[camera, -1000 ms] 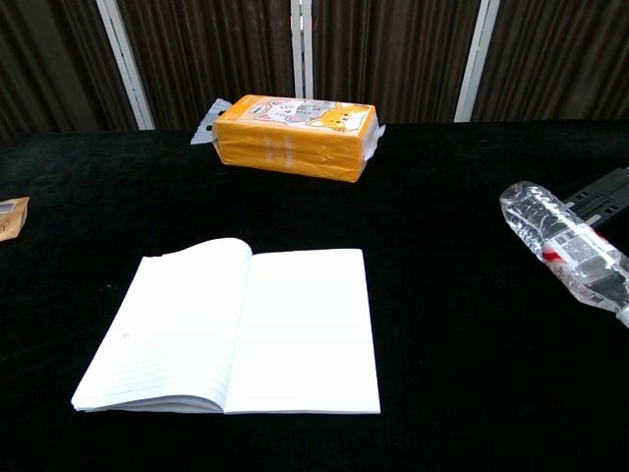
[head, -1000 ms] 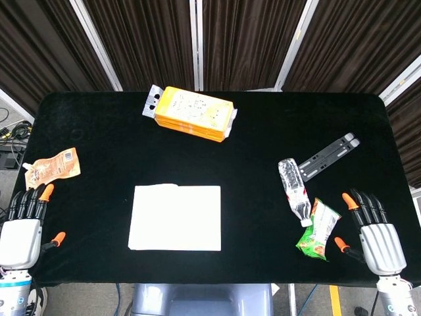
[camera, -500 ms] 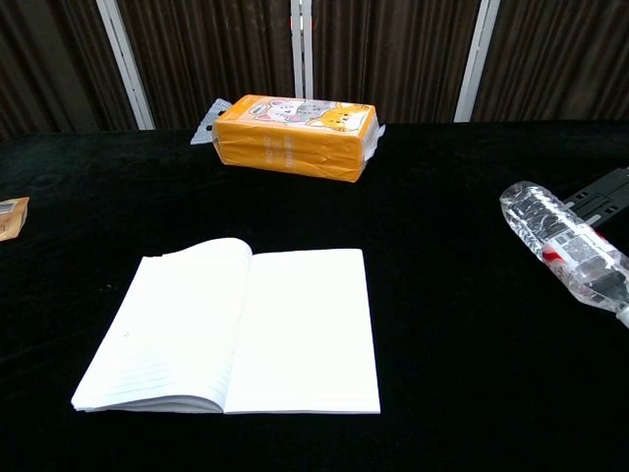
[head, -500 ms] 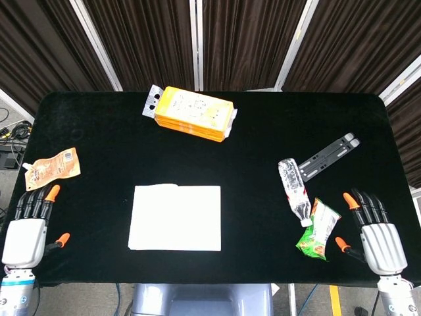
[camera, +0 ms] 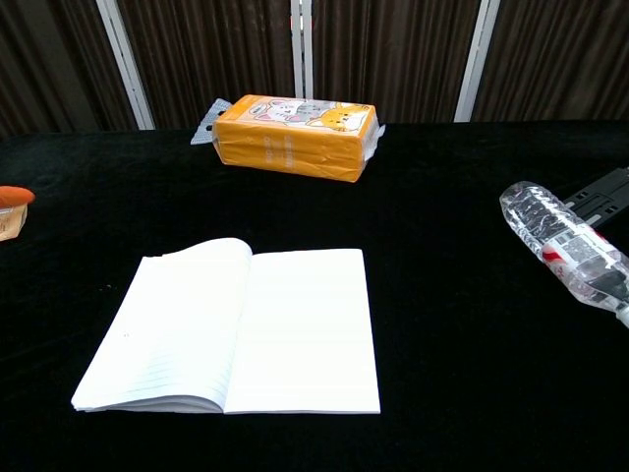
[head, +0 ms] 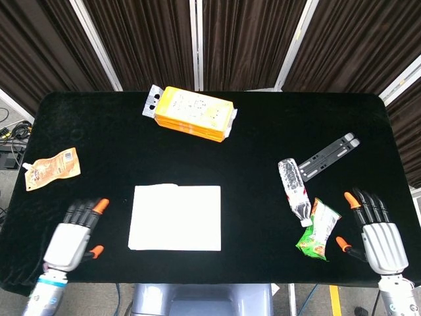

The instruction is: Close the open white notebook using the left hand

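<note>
Near the flat open white paper notebook (head: 175, 217), the empty, spread left hand (head: 72, 237) has slid closer, ready to flip it.

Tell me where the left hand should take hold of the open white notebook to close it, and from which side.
Probably the outer edge of the left-hand page of the notebook, approached from the left by the left hand. That page bows up slightly near the spine while the right page lies flat, so fingers can likely slip under its free edge and fold it rightward.
</note>
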Robot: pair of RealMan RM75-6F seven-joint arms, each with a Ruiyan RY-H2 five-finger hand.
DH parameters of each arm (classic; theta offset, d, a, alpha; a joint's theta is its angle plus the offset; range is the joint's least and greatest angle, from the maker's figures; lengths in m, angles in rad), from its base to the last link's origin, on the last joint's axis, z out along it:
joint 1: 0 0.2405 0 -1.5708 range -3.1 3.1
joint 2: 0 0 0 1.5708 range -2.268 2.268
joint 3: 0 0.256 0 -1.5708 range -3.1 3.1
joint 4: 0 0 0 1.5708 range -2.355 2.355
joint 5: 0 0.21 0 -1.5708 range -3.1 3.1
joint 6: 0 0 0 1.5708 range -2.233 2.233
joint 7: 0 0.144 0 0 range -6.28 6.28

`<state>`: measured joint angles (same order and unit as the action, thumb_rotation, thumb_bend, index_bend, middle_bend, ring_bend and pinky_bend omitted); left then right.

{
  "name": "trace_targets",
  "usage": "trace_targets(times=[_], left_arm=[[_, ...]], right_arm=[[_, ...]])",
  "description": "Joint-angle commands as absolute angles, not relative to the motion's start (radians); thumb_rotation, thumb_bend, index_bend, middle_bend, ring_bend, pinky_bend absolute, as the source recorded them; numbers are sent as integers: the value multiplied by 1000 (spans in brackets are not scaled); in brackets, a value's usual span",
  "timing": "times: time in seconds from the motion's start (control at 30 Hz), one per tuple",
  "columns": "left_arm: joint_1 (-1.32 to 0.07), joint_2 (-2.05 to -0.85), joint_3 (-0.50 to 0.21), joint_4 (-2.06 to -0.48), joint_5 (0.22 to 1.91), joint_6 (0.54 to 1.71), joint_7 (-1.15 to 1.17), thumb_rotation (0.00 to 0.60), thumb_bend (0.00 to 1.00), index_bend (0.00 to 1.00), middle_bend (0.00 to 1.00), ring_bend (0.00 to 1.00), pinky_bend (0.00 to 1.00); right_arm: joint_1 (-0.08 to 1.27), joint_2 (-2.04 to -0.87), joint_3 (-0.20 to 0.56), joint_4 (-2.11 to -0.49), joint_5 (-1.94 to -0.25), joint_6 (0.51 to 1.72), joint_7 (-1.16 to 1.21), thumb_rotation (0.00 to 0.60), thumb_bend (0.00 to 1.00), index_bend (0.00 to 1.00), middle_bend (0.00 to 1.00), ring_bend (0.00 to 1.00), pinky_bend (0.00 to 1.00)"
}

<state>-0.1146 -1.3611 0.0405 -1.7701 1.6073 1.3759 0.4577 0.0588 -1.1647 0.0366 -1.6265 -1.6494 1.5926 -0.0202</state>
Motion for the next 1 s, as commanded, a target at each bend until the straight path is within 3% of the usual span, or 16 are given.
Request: trace_targets(times=[0.03,0.33,1.0], left_arm=[[-138,-1415,49,-1760,1598,1329,519,600,158,0,0,0,0],[-166,-1544,39,-1700,1531,1254,631,600,166,0,0,0,0],[-222,-1704,11,-1535,1453,1192,679,600,190,0,0,0,0]], right_arm=[[59,-1161,37,-1628,-1648,1592,-15,600,67,0,0,0,0],[57,-1156,35,-1634,-1654,1597,-6,600,67,0,0,0,0],[57,-1154,35,-1637,-1652,1592,1,600,67,0,0,0,0]])
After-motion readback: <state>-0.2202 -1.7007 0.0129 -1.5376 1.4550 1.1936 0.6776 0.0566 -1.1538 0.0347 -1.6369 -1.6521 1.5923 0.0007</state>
